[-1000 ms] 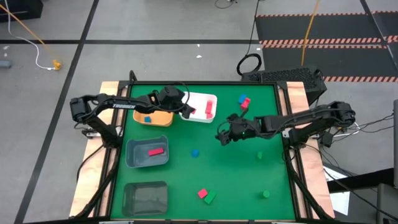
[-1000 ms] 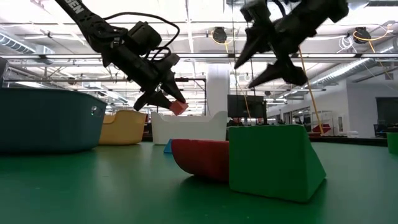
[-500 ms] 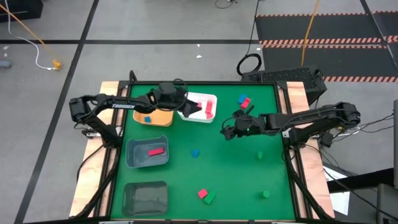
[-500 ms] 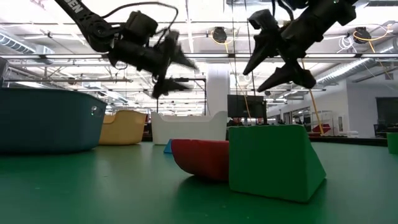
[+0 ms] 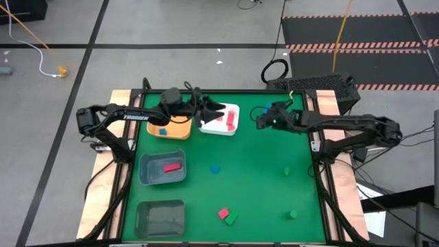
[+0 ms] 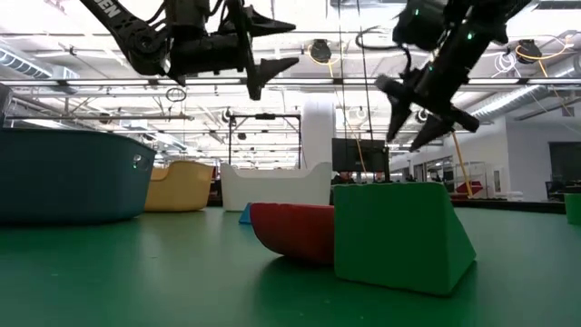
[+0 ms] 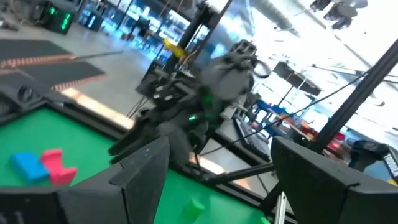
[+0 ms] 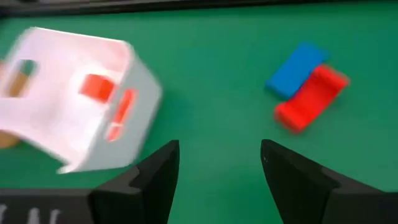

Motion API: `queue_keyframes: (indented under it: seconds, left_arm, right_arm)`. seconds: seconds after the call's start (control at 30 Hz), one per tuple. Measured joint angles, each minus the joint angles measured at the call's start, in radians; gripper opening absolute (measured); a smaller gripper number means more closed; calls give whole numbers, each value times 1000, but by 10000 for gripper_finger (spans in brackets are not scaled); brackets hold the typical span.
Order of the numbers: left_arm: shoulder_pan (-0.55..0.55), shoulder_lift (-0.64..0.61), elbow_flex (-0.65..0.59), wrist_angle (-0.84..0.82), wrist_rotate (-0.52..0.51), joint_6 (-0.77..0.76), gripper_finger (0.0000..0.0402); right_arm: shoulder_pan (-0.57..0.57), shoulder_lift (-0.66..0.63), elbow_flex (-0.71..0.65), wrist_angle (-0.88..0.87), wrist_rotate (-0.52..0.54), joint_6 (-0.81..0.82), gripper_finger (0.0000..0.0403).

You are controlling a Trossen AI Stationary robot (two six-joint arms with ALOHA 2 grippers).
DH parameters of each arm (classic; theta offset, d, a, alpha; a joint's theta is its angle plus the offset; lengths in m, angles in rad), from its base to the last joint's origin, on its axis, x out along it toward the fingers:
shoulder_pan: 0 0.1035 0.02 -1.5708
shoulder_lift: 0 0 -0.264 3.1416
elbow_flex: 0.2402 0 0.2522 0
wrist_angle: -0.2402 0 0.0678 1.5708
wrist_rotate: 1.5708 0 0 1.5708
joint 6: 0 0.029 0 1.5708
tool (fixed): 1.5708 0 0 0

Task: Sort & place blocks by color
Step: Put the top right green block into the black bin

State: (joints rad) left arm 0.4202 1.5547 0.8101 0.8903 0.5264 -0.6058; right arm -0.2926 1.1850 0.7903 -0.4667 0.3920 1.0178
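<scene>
Currently the right gripper (image 5: 259, 122) hovers in the upper centre-right of the high view, fingers parted wide and holding nothing, just beside a blue bar (image 8: 296, 70) touching a red bar (image 8: 311, 98) on the green table (image 5: 254, 185). Judged step: approach to pick one of this pair. The next move calls for lowering over one bar without dragging its neighbour along.

The left gripper (image 5: 204, 110) hangs over the white bin (image 5: 236, 110) at upper centre, fingers wide, empty.

Count:
- Bins: four; one orange (image 5: 180, 132), one white, two grey (image 5: 151, 177).
- Binned blocks: three red in the white bin, one blue in the orange, one red in the upper grey.
- Loose blocks: two blue, two red, three green.
</scene>
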Motion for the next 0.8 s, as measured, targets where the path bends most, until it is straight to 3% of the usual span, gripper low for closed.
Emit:
queue_keyframes:
  seconds: [0.17, 0.23, 0.57, 0.63, 0.8]
  left_arm:
    - [18, 0, 0, 38, -3, -16, 280]
    - [35, 0, 0, 35, -4, -37, 280]
    - [135, 0, 0, 35, 0, -131, 280]
    - [151, 0, 0, 35, 9, -130, 280]
    - [175, 0, 0, 35, 28, -130, 280]
  right_arm:
    - [-52, 5, 0, -8, -10, -136, 218]
    - [-63, 5, 1, -24, -70, -137, 218]
    - [47, 12, 1, -222, -605, 217, 213]
    - [86, 12, 1, -251, -657, 278, 208]
    - [164, 12, 1, -464, -659, 403, 200]
